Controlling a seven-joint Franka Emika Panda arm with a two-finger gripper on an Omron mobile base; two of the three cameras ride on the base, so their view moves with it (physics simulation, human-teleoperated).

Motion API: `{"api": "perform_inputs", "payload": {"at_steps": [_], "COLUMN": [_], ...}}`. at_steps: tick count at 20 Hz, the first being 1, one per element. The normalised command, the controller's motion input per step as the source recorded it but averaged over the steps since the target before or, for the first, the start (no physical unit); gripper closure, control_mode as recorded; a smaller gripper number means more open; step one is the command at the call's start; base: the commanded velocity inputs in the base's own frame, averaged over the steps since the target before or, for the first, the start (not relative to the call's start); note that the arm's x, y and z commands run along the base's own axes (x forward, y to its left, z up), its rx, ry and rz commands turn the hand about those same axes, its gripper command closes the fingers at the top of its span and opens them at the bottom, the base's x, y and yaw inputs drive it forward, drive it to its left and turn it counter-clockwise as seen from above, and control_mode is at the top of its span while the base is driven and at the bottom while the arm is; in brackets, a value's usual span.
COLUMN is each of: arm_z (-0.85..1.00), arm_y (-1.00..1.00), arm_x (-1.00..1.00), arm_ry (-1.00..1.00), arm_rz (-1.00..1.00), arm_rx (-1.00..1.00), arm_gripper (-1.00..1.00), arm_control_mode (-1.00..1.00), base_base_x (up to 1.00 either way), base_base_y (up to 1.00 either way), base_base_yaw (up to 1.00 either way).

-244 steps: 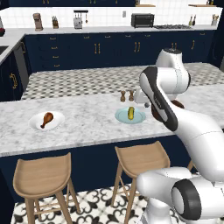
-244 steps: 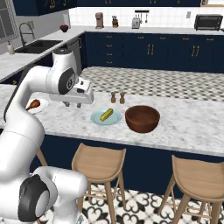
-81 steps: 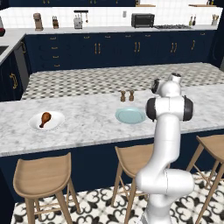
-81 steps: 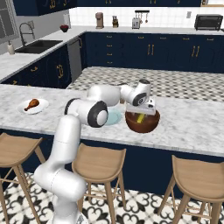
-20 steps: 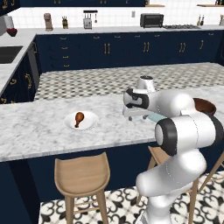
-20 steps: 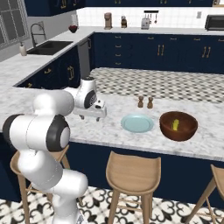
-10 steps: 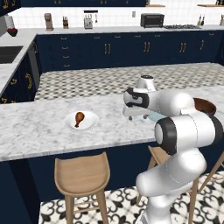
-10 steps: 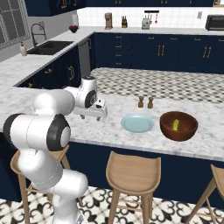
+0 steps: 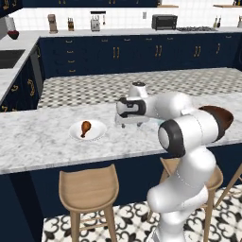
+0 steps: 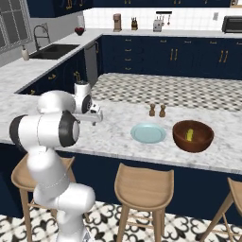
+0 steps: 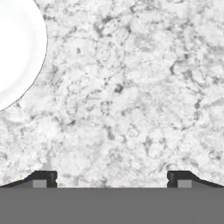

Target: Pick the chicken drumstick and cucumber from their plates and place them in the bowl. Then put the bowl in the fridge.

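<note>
Since a second ago the scene has barely shifted; the arm stays stretched over the bench with the cucumber already in the bowl, where four seconds back the pincer hung over that bowl

Left base view: the chicken drumstick (image 9: 85, 127) lies on the white plate (image 9: 97, 134); the pincer (image 9: 126, 122) hangs just right of it, low over the marble bench (image 9: 38, 146); the bowl (image 9: 221, 116) is half hidden behind the arm

Right base view: the cucumber (image 10: 190, 136) rests in the bowl (image 10: 192, 136), just beside the bare teal plate (image 10: 148, 133); two small shakers (image 10: 157, 110) stand behind; the arm hides the drumstick

Hand view: both fingertips (image 11: 43, 178) stand wide apart, holding nothing, over bare marble; the white plate (image 11: 19, 48) is cut off at the upper left; no writing is legible anywhere
</note>
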Motion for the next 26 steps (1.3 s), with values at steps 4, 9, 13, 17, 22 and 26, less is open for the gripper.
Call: {"api": "perform_inputs", "payload": {"at_steps": [4, 9, 13, 17, 22, 26], "arm_z": [0.00, 0.00, -0.16, -0.21, -0.23, -0.08], "arm_y": [1.00, 1.00, 0.96, 0.65, 0.34, 0.16], "arm_x": [0.75, 0.51, 0.01, 0.00, 0.15, 0.23], "arm_ry": [0.01, 0.00, -0.02, -0.04, 0.00, 0.00], "arm_rz": [-0.02, -0.06, -0.07, -0.17, -0.17, -0.14], "arm_rx": [-0.01, 0.00, 0.00, 0.00, 0.00, 0.00], "arm_gripper": [-1.00, -1.00, -1.00, -1.00, -1.00, -1.00], "arm_control_mode": [-1.00, -1.00, -1.00, -1.00, -1.00, -1.00], "base_base_x": [0.00, 0.00, 0.00, 0.00, 0.00, 0.00], "base_base_y": [0.00, 0.00, 0.00, 0.00, 0.00, 0.00], "base_base_yaw": [0.00, 0.00, 0.00, 0.00, 0.00, 0.00]}}
